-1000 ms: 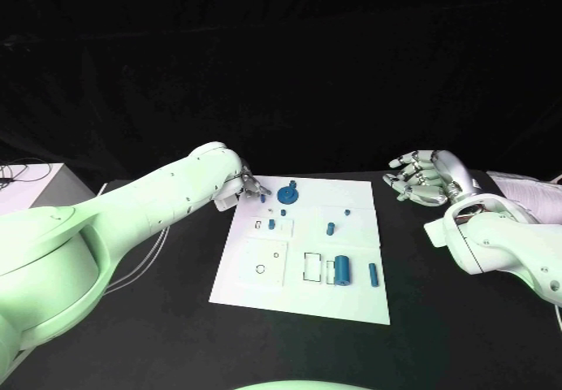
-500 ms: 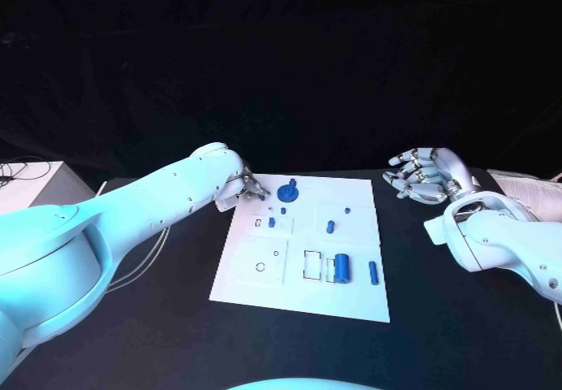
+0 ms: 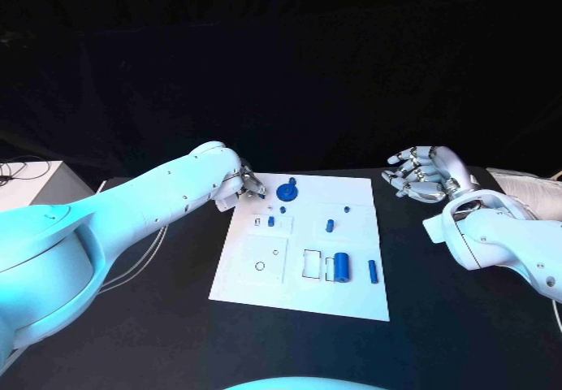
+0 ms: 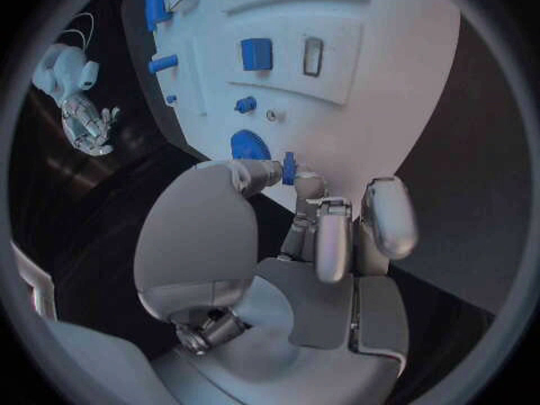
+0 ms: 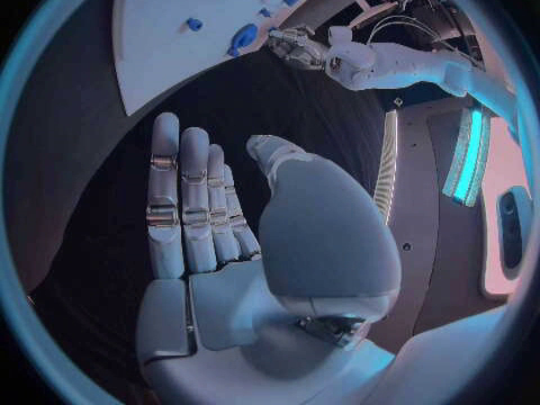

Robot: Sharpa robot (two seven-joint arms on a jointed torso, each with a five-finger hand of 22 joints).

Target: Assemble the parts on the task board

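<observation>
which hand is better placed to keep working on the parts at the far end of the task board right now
Left. The left hand pinches a small blue part at the task board far corner; the right hand is open, off the board.

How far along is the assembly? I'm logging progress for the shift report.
Early. Left hand pinches a small blue part at the task board's far edge, beside the round blue piece. Right hand hovers off the board, holding nothing. The blue cylinder and slim bar look unplaced.
</observation>
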